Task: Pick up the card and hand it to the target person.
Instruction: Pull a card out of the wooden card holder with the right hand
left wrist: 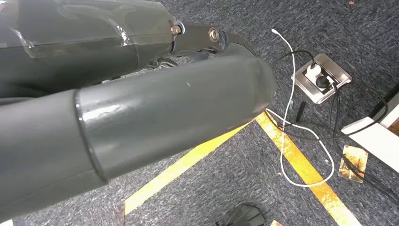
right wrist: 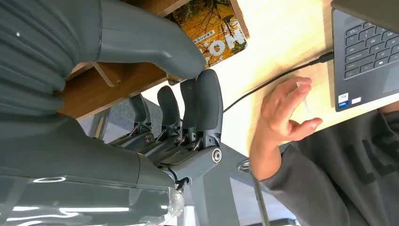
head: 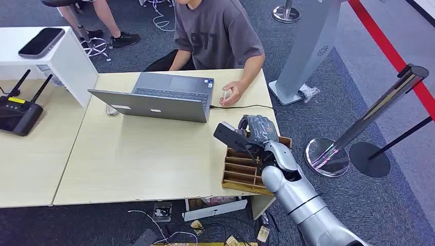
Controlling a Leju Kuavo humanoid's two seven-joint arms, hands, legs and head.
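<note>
A light wooden table (head: 138, 154) stands on grey carpet, with an open laptop (head: 159, 97) on its far side and a black cable (head: 241, 107) running from the laptop's edge. Behind the table sits a person in a grey shirt (head: 218, 36), whose hand (head: 232, 94) rests on the tabletop beside the laptop and pinches a thin white object (right wrist: 303, 96).

At the table's right corner stands a slotted wooden card rack (head: 246, 169). My right hand (head: 254, 130) is positioned over the far end of this rack, its dark fingers (right wrist: 207, 110) bent side by side toward the thumb and the thumb (right wrist: 155, 44) angled across above the rack's wooden dividers. The card (right wrist: 214, 30), printed with autumn foliage and white lettering, lies at the rack's end just beyond my thumb; I cannot tell whether my fingers touch or grasp it.

My left hand (left wrist: 141, 108) hangs above the carpet, where yellow floor tape (left wrist: 301, 165), a white cable (left wrist: 294, 117) and a floor socket (left wrist: 322, 77) appear; its thumb crosses the view and I cannot tell how its fingers lie. A second foliage-printed card (left wrist: 353, 162) lies on the carpet.

To the right stand chrome barrier posts (head: 369, 115).
</note>
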